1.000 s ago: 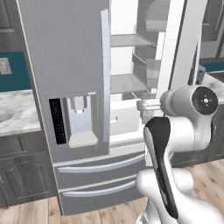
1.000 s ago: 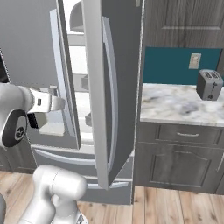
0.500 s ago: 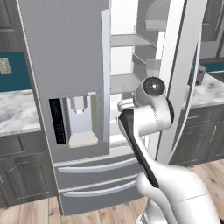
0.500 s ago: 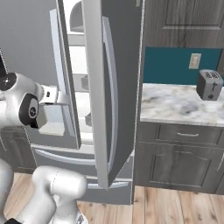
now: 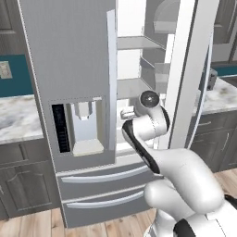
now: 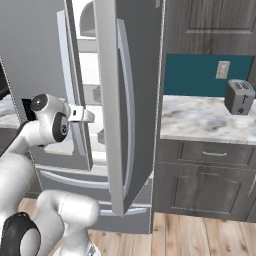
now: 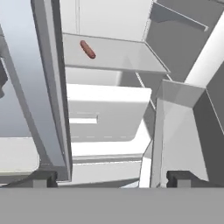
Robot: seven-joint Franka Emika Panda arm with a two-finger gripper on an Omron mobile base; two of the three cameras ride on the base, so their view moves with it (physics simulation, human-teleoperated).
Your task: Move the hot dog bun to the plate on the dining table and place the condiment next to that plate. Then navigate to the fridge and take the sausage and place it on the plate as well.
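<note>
The small reddish-brown sausage point(image 7: 88, 49) lies alone on a pale shelf point(image 7: 113, 54) inside the tall silver-grey French-door fridge point(image 5: 74, 69), towards the shelf's far left as the hand view shows it, apart from the shelf's front edge. Below that shelf sits a white drawer-like bin point(image 7: 105, 113).

The fridge's right door point(image 6: 132, 100) stands swung wide — its inner side carries grey door bins point(image 7: 179, 131). The left door, with a dark control strip and a dispenser recess point(image 5: 83, 122), is shut, and two silver bottom drawers point(image 5: 104, 187) sit beneath it.

The two-finger gripper point(image 7: 111, 178) is spread wide with nothing between its dark tips; it points into the opening between the doors, well short of the sausage. In the base views the white arm's wrist point(image 5: 148, 121) hovers just in front of the lower part of the open compartment.

To the fridge's right — on a marble counter point(image 6: 200, 120) over dark grey cabinets point(image 6: 205, 180) — stands a silver toaster point(image 6: 239, 97) before a teal wall panel point(image 6: 200, 75). The floor is light wood planks point(image 6: 200, 235).
</note>
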